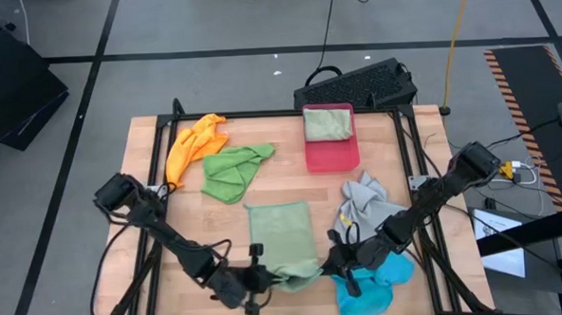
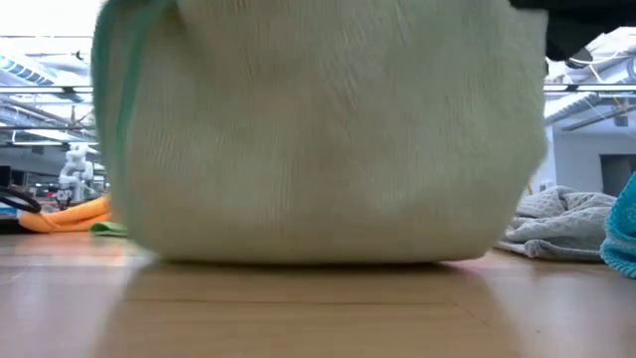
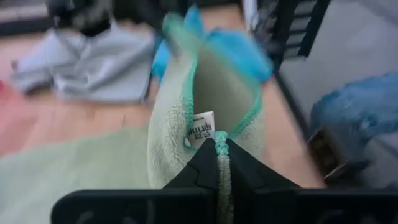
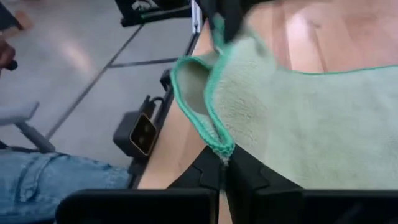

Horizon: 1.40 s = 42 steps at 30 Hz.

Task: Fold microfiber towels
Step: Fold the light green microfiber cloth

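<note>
— Where's the sage towel (image 1: 282,235)?
— At the worktop's (image 1: 292,190) near edge — left gripper (image 3: 219,163) and right gripper (image 4: 222,163), jaws clamped on its near corners.

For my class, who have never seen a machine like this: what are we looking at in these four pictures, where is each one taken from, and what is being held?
Two dark robot arms work at a wooden table. One picture looks down from above, one looks level across the tabletop, and two come from cameras on the wrists. The left gripper and right gripper are each shut on a corner of the pale green towel at the near edge. On the table also lie an orange towel, a bright green towel, a grey towel, a blue towel and a red tray holding a folded cloth.
</note>
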Motion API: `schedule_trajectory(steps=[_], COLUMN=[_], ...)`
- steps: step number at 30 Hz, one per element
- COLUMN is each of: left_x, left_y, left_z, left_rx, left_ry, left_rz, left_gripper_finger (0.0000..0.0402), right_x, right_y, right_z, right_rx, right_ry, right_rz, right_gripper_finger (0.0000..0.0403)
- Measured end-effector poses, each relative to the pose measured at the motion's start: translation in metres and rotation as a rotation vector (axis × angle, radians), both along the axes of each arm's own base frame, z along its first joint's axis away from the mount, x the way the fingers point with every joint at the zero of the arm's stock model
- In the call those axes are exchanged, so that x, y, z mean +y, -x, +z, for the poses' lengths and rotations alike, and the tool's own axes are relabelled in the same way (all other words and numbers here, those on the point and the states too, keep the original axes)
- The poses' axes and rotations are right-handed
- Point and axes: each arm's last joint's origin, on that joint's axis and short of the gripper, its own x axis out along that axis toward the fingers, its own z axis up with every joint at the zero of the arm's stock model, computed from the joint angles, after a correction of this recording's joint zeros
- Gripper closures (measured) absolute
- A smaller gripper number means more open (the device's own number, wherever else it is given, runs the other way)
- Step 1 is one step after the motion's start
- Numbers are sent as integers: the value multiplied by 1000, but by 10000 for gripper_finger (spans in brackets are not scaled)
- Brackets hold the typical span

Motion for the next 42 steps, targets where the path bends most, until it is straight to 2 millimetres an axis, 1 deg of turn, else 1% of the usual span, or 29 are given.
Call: schedule_trajectory(steps=[2,5,9,12,17,22,26,29,35,38,42], left_x=[-4,-4,0,0,4,8,12,15,22,29,46], left_y=[6,18,26,29,27,25,26,26,21,17,14], left_z=[11,22,38,44,44,42,38,36,36,34,26], left_rx=[-40,-55,-91,-113,-112,-106,-85,-74,-74,-54,21], left_ry=[1,-50,-57,-58,-64,-68,-79,-56,-64,-88,-122], left_rz=[12,51,90,103,127,158,221,266,295,318,387], left_gripper_finger=[382,382,394,394,383,394,390,387,395,389,390], right_x=[-1,-2,-5,-9,-19,-26,-30,-34,-47,-54,-65], right_y=[2,3,5,5,-1,-5,-7,-9,-16,-21,-26], right_z=[5,14,26,32,34,32,31,31,26,22,14], right_rx=[-5,-30,-82,-119,-137,-118,-117,-113,-92,-84,-43], right_ry=[-16,-38,-40,-15,2,24,41,61,105,133,187], right_rz=[1,16,14,-23,-55,-81,-89,-96,-129,-145,-167], right_gripper_finger=[397,397,397,397,397,397,397,397,397,397,397])
